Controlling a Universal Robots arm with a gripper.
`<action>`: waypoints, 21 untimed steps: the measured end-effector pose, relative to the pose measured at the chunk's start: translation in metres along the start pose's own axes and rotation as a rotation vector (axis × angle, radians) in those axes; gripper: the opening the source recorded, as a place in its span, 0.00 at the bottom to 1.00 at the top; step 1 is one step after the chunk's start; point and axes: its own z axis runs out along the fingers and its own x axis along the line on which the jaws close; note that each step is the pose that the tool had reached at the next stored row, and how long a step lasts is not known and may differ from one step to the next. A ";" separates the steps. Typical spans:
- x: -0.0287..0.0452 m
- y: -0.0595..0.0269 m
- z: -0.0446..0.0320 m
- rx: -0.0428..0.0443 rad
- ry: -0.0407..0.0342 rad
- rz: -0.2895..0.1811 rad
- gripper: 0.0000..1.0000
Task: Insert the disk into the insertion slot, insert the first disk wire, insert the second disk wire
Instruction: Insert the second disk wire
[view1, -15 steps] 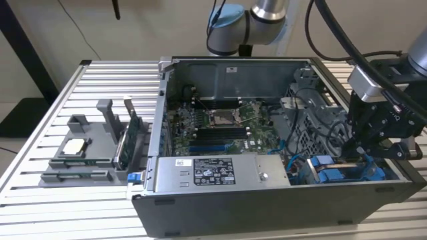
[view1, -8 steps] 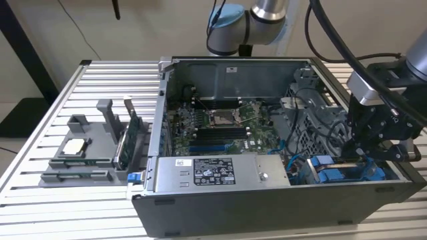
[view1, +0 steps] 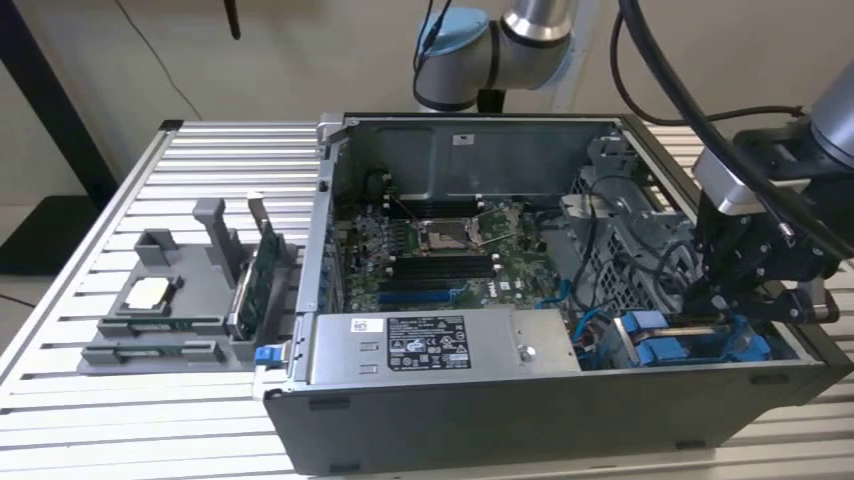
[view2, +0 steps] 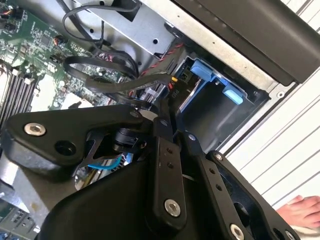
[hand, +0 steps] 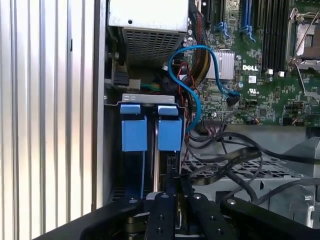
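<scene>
— Where are you now?

— Down inside the computer case (view1: 534, 420), at the end of the power-supply box (view1: 441, 345) that faces the exterior view's right. My gripper (view1: 705, 312) hangs just beyond that end of the box, over the insertion slot (view1: 627, 345).

— And your jaws?

— Drawn together. In both wrist views my fingers (hand: 162, 210) run in to meet at one narrow tip, with no gap that I can make out. Whether anything is nipped between them I cannot tell, because my own linkage covers that spot.

— Where is the disk?

— In the first wrist view the disk (hand: 170, 134) is seated in the slot, beside the power-supply box and just past its grille. Its bright blue carrier faces me, in line with my fingertips. A second blue front (hand: 134, 132) stands touching-close at its side, away from the motherboard (hand: 260, 75).

— Any wires?

— A blue cable (hand: 192, 65) loops from the box's end toward the motherboard. Black cables (hand: 225, 150) lie over the perforated metal next to the slot, on the side toward the motherboard.

— Anyone about?

— Part of a person's hand (view2: 300, 207) rests on the slatted table (view2: 295, 130) outside the case.
</scene>
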 end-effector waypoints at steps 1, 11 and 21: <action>0.0001 -0.0001 0.0003 0.0014 -0.0020 0.000 0.16; 0.0004 -0.0001 0.0032 0.0116 -0.0127 -0.002 0.16; 0.0004 -0.0001 0.0029 0.0118 -0.0132 -0.002 0.16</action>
